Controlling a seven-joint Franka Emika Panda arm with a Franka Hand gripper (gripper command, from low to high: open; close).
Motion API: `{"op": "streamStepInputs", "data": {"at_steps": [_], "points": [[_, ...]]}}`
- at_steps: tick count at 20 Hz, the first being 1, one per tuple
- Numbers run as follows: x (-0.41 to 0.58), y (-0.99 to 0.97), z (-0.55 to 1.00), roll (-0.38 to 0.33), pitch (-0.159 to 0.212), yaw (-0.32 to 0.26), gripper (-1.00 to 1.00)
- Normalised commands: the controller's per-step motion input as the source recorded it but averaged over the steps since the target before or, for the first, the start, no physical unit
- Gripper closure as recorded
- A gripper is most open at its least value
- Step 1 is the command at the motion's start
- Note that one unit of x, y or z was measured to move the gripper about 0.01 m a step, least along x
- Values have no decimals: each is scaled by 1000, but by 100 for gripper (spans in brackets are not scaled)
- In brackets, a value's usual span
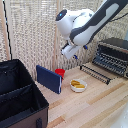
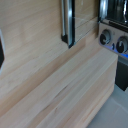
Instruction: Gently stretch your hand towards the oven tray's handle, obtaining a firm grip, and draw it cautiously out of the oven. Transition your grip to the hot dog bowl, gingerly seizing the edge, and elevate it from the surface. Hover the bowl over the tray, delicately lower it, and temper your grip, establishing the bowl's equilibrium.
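Note:
The oven (image 1: 114,50) stands at the exterior view's right with its drop-down door (image 1: 96,73) lying open. The oven tray (image 1: 109,63) shows as dark parallel bars at the oven's mouth. The hot dog bowl (image 1: 78,85), white with yellow-orange pieces, sits on the wooden table in front of the door. My gripper (image 1: 80,52) hangs in the air above the bowl and to the left of the oven, holding nothing, and its two dark tips stand apart. In the wrist view I see the door's bar (image 2: 66,22) and the oven's knobs (image 2: 113,41); the bowl is out of that view.
A small red cup (image 1: 60,72) and an upright blue book (image 1: 49,79) stand left of the bowl. A big black fabric case (image 1: 17,95) fills the exterior view's left. A perforated wall (image 1: 30,30) is behind. The table's front edge (image 2: 107,100) is near.

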Motion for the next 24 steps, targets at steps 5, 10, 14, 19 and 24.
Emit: {"op": "streamStepInputs", "data": {"at_steps": [5,10,14,19,24], "points": [[347,-346,0,-232,-11,64,-100],[263,-351,0,-259,15,58,-100],[211,-344,-13,-273,33,71,-100],[149,-413,-95,-251,30,103,-100],[134,-472,-141,-180,32,143,-100]]}}
